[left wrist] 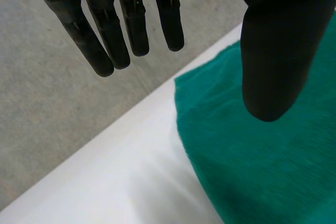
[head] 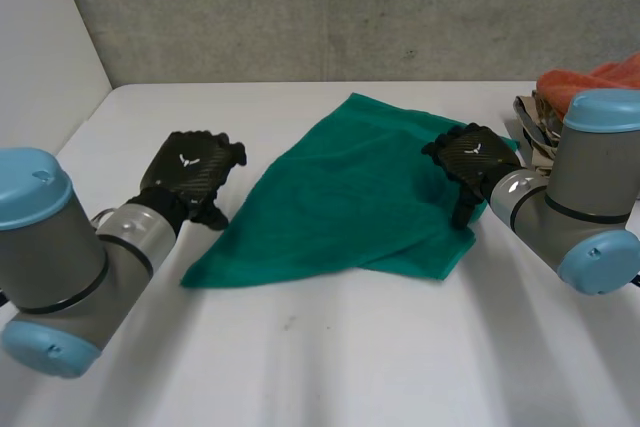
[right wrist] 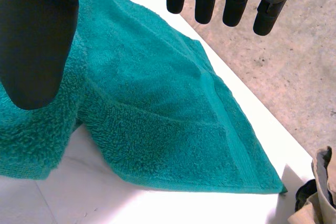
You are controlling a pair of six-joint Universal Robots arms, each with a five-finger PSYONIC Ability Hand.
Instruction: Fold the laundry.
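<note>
Rumpled towel (head: 350,197) on the bench (head: 320,347), left hand (head: 195,172) beside it, right hand (head: 470,157) over it, both spread, probably eyeing corners

The towel (head: 350,197) lies on the table (head: 330,357), about the middle. My left hand (head: 190,172) is to its left, near but apart. My right hand (head: 470,157) is over its right side. A pile of clothes (head: 590,82) lies behind my right arm.
</note>
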